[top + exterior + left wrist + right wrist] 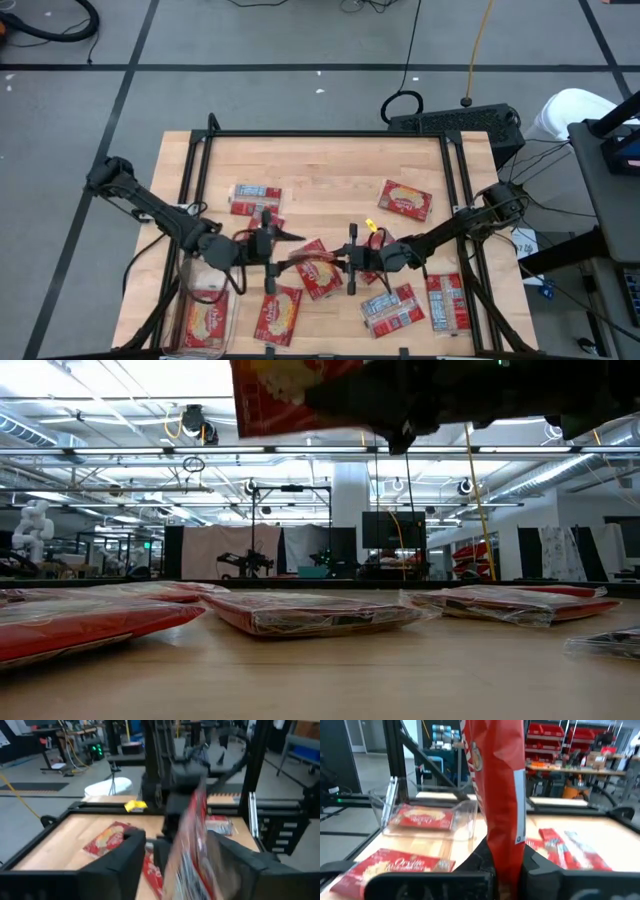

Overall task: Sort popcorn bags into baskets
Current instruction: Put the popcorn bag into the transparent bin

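From my overhead camera, working from the left, I see the clear plastic bin [205, 315] at the table's [330, 170] near-left corner with one popcorn bag [203, 322] lying flat inside it. Just to its right the left gripper [268, 248] sits over the middle of the table with its two fingers [122, 862] spread apart, touching nothing that I can make out. Between the two arms a red popcorn bag [497, 795] is held on edge, and the right gripper [352, 262] has its fingers pinched together on the bag's lower end (the right wrist camera shows the packet rising straight up out of the grip). Loose bags lie around: one [255, 197] behind the left gripper, one [277, 315] at the near edge, one [405, 200] toward the far right, and two label-side up [392, 308] [446, 303] near the right corner. A small yellow scrap [370, 226] rests by the right arm.
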Available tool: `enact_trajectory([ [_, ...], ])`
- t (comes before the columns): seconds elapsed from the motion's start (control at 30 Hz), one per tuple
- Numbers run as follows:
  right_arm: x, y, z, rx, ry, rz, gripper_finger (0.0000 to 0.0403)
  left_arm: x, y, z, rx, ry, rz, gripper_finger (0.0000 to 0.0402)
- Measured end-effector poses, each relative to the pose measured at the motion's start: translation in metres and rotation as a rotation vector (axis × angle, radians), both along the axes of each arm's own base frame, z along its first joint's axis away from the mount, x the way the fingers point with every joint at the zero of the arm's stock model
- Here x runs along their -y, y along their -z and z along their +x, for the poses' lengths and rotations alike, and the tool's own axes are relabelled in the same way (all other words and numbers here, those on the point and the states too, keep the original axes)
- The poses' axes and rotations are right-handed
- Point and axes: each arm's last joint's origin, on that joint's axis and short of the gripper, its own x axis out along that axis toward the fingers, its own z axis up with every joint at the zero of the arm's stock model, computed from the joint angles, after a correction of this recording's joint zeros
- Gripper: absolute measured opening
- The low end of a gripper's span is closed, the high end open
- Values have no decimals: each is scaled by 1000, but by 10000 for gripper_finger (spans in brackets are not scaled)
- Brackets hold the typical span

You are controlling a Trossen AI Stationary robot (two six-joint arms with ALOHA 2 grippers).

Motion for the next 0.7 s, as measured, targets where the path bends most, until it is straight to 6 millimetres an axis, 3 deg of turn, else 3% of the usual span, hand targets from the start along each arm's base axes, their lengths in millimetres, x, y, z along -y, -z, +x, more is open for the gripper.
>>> enact_trajectory([
  [0.17,3,6,0,-60,15,36,9,-9,-18,-15,32,3,-25,253],
  [0.33,8,13,1,-126,38,61,8,-17,-35,-17,-125,-15,-18,236],
  [0.43,12,15,2,-146,52,71,8,-22,-41,-10,-246,-52,0,220],
  [0.57,14,17,2,-158,61,87,8,-21,-39,7,-348,40,-27,208],
  [0.7,15,18,3,-166,65,102,8,-16,-23,29,-421,117,37,225],
])
